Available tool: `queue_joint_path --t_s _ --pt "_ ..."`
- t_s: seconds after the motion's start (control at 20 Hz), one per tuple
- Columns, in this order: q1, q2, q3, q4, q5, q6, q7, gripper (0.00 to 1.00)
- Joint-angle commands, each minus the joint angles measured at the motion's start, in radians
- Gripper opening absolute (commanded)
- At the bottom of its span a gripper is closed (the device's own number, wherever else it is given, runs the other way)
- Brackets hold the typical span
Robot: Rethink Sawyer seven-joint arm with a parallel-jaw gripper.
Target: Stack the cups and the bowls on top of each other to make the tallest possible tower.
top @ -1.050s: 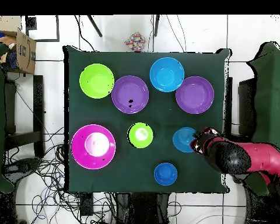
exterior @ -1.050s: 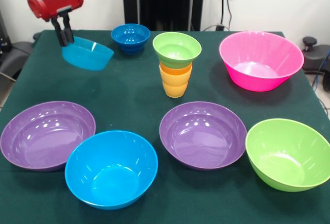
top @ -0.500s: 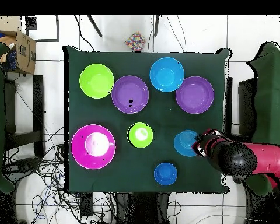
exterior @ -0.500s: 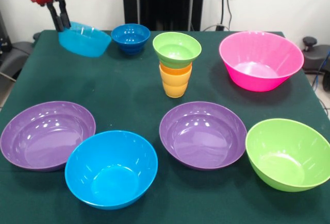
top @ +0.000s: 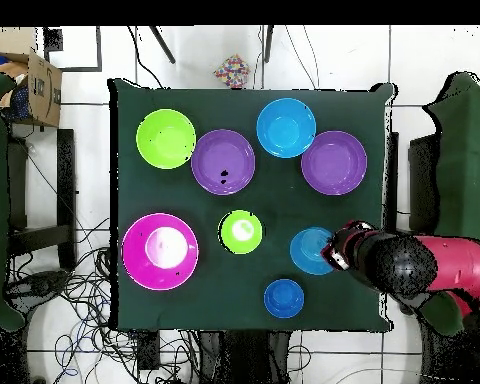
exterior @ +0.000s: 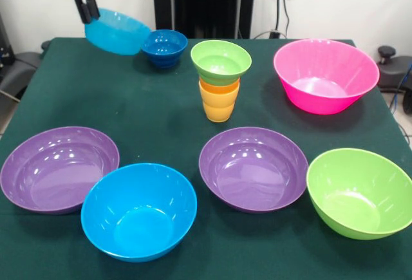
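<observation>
Front view: gripper (exterior: 86,11) is pinching the rim of the light blue bowl (exterior: 118,32), holding it tilted above the table (exterior: 161,112), just beside the dark blue bowl (exterior: 163,47). Small green bowl (exterior: 221,62) is sitting on the cups (exterior: 219,102).

Overhead view: light blue bowl (top: 310,250) is hanging between the tower (top: 241,231) and the arm (top: 424,268).

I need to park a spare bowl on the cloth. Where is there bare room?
Bare cloth lies left of the cup stack, between the dark blue bowl and the left purple bowl. A smaller patch sits between the stack and the pink bowl. The near row, through the large green bowl, is crowded.
</observation>
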Motion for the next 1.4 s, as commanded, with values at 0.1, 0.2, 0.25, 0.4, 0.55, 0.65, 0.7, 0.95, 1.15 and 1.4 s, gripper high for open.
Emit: queue_joint_path --t_s 0.1,0.2,0.25,0.4,0.55,0.65,0.7,0.95,1.15,1.4 --pt "0.081 -0.045 0.006 0.023 0.047 0.144 -0.036 0.0" --pt "0.092 -0.047 0.003 0.016 0.062 0.157 -0.028 0.0" --pt "0.098 -0.046 0.002 0.014 0.067 0.16 -0.025 0.0" --pt "0.111 -0.043 -0.003 0.005 0.083 0.173 -0.019 0.0" --pt "0.125 -0.048 -0.009 -0.008 0.095 0.198 -0.018 0.0" --pt "0.139 -0.045 -0.016 -0.022 0.097 0.209 -0.014 0.0" --pt "0.144 -0.043 -0.018 -0.027 0.1 0.213 -0.012 0.0" --pt "0.173 -0.045 -0.026 -0.045 0.117 0.235 0.005 0.0" --pt "0.194 -0.057 -0.028 -0.055 0.133 0.257 0.022 0.0" --pt "0.211 -0.062 -0.034 -0.061 0.144 0.266 0.033 0.0"
